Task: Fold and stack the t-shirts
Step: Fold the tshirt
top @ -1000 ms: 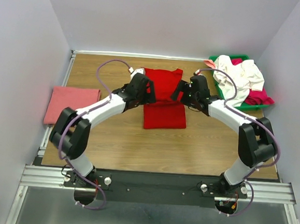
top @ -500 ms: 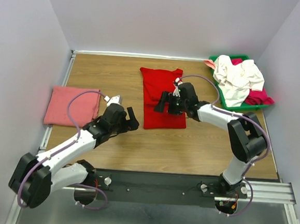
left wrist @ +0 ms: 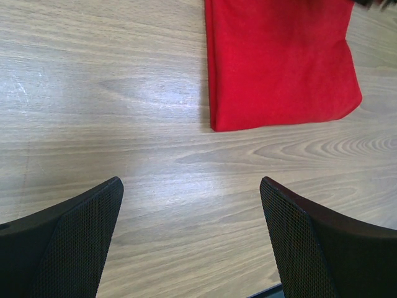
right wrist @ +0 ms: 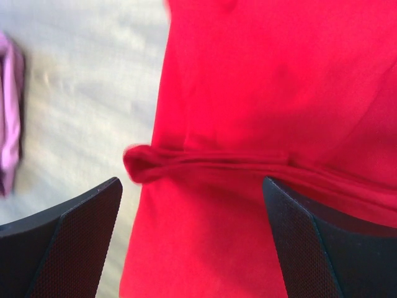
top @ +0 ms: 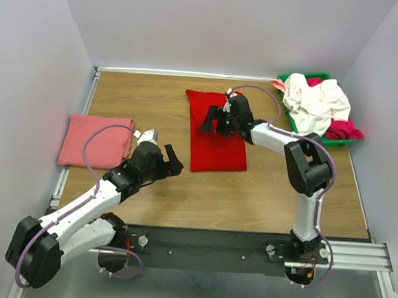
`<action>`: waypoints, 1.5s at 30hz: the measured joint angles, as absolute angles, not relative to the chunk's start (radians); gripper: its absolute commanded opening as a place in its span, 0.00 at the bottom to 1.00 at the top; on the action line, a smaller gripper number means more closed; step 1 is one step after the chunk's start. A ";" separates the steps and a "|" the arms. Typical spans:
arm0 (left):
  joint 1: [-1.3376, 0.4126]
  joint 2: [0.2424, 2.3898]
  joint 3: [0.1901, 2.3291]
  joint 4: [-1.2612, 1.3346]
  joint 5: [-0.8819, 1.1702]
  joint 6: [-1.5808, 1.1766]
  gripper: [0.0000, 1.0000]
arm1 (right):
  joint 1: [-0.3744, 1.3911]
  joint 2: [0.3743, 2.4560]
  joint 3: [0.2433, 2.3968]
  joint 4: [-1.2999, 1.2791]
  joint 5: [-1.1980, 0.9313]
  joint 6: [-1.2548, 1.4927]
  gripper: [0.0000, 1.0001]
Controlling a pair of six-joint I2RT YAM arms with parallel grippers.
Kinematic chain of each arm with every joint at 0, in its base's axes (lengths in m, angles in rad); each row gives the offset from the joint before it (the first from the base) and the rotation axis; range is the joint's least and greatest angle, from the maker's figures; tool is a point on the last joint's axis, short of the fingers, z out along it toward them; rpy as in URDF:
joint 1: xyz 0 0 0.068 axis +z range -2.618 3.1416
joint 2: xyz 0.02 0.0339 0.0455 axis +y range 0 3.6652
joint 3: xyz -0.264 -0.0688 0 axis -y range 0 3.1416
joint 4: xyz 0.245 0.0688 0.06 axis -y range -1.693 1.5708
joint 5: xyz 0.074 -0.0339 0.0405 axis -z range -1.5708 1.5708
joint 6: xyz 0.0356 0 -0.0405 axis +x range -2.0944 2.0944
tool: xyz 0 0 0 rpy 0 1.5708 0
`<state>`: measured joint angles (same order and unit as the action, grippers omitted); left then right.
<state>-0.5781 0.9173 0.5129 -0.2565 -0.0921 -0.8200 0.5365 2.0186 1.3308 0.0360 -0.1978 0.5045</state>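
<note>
A bright red t-shirt (top: 215,140) lies folded into a long strip in the middle of the table; it also shows in the left wrist view (left wrist: 279,62) and the right wrist view (right wrist: 248,93), where a fold ridge crosses it. My right gripper (top: 214,120) is open and empty, low over the shirt's upper part. My left gripper (top: 171,159) is open and empty over bare wood, left of the shirt's near corner. A salmon-pink folded t-shirt (top: 95,139) lies at the table's left edge. White (top: 316,102) and magenta (top: 344,129) shirts lie heaped at the far right.
The heaped shirts lie in a green plastic tray (top: 286,78) at the far right corner. Grey walls enclose the wooden table (top: 250,194) on three sides. A metal rail (top: 212,245) runs along the near edge.
My left arm pulled back from the red shirt toward the near left. My right gripper shifted left over the shirt's upper part and came lower. The shirt's upper part looks about as wide as before.
</note>
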 measured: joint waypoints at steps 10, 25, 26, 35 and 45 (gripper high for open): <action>-0.578 0.964 0.513 -0.219 -0.060 -0.815 0.99 | 0.403 2.072 1.417 0.040 -0.198 0.507 1.00; -0.580 1.349 0.564 0.046 0.076 -0.759 0.62 | 0.418 1.385 0.792 0.025 -0.076 0.609 1.00; -0.582 1.366 0.567 0.058 0.081 -0.760 0.59 | 0.418 1.375 0.765 0.011 -0.072 0.616 1.00; -0.591 1.477 0.585 0.136 0.088 -0.764 0.50 | 0.418 1.350 0.659 -0.029 -0.067 0.689 1.00; -0.591 1.559 0.626 0.176 0.099 -0.756 0.00 | 0.418 1.351 0.623 -0.031 -0.054 0.723 0.91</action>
